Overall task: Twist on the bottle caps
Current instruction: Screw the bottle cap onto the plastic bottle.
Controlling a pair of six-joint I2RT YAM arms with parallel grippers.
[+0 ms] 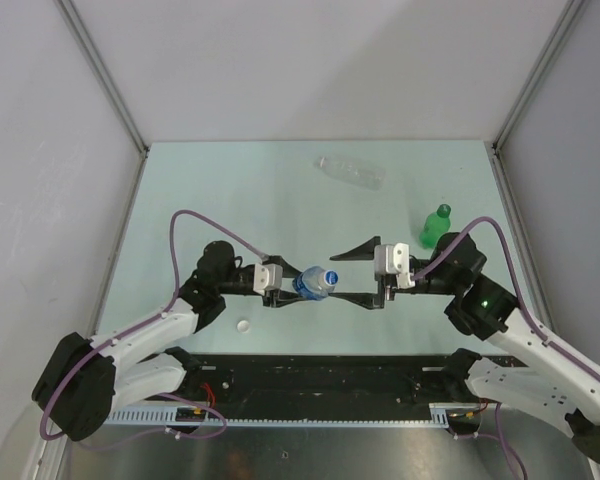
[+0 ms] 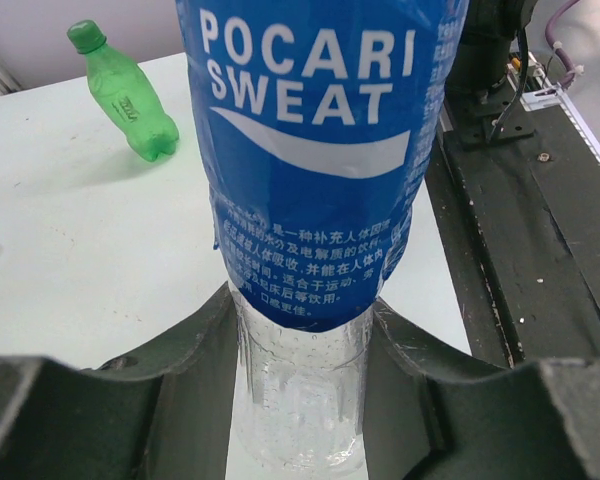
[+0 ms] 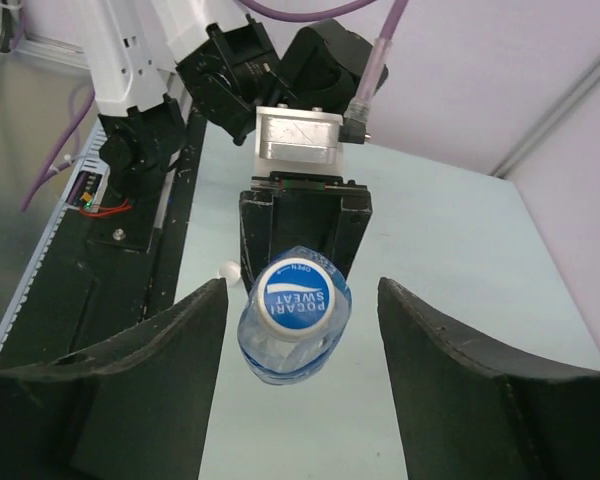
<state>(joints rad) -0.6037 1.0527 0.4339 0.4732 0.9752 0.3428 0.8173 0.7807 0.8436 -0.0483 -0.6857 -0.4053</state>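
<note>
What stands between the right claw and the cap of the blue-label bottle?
Nothing visible. The cap sits in the open gap of the right claw, with free space on both sides. The left claw grips the blue-label bottle lower down.

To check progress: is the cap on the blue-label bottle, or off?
On. In the right wrist view a white cap sits on the blue-label bottle; whether it is tight, cannot tell.

Bright, even overhead light; no hard glare. Soft shadow beside green bottle on table. Near lens, left gripper blurred; print on blue-label bottle sharp. Edges of right gripper soft, cap crisp. Overhead view slightly grainy.
</note>
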